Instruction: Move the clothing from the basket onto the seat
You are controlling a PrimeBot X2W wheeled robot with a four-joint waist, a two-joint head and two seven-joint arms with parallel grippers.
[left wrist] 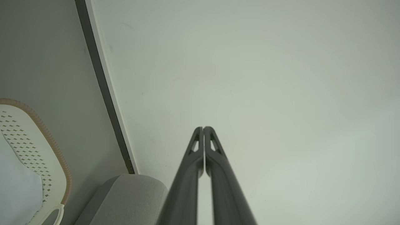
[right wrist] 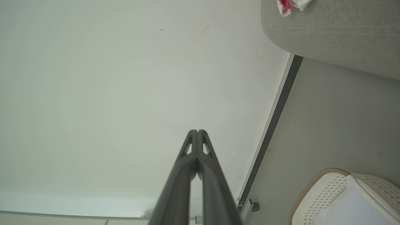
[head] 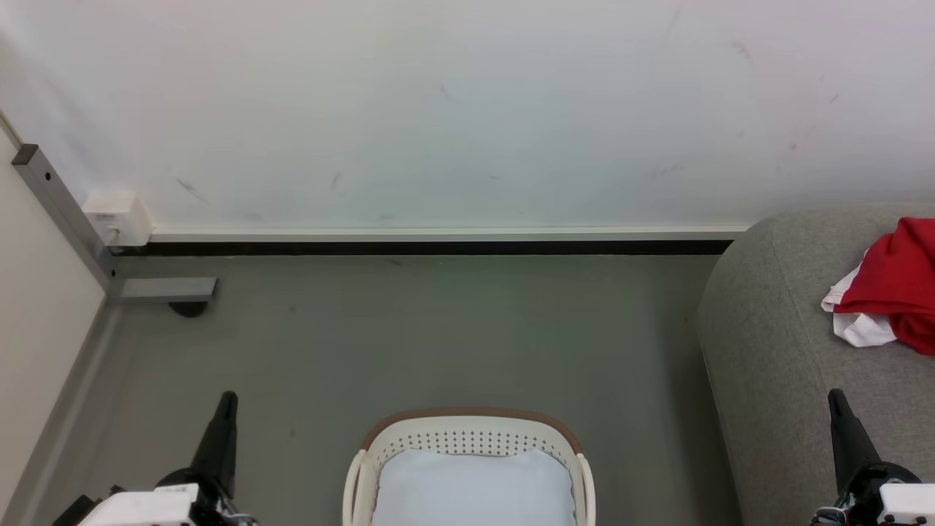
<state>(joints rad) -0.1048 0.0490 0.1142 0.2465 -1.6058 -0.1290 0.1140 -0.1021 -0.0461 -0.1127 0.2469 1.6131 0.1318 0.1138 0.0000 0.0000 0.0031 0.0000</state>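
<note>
Closest to the robot, at the bottom of the head view, the basket (head: 471, 416) sits on the floor (head: 438, 329) btwn the two arms. It is white plastic w/ rows of small holes and a brown woven-look rim, and a pale liner (head: 471, 486) lies smooth inside.

The left gripper (head: 228, 400) is at lower left, seen against the floor and apart from the basket, its fingers pointing up and leaning slightly right. The left wrist view has both long dark fingers pressed tip to tip, so it is clenched w/ nothing btwn them. The right gripper (head: 835, 396) is at lower right, seen against the front of the sofa (head: 774, 343), leaning slightly left. The right wrist view has its tips touching too, so it is likewise clenched.

Further off, on the sofa's light grey cushion at the right edge, the clothing (head: 902, 281) lies in a crumpled heap. It is bright red fabric w/ a white part poking out at lower left, well apart from the basket and partly cut off by the frame. No lettering on it can be read.

Beyond, a dark baseboard (head: 438, 248) runs under the scuffed white wall (head: 467, 109). At far left a grey metal post (head: 66, 212) stands by a small white box (head: 117, 215), whose label is too small to read.
</note>
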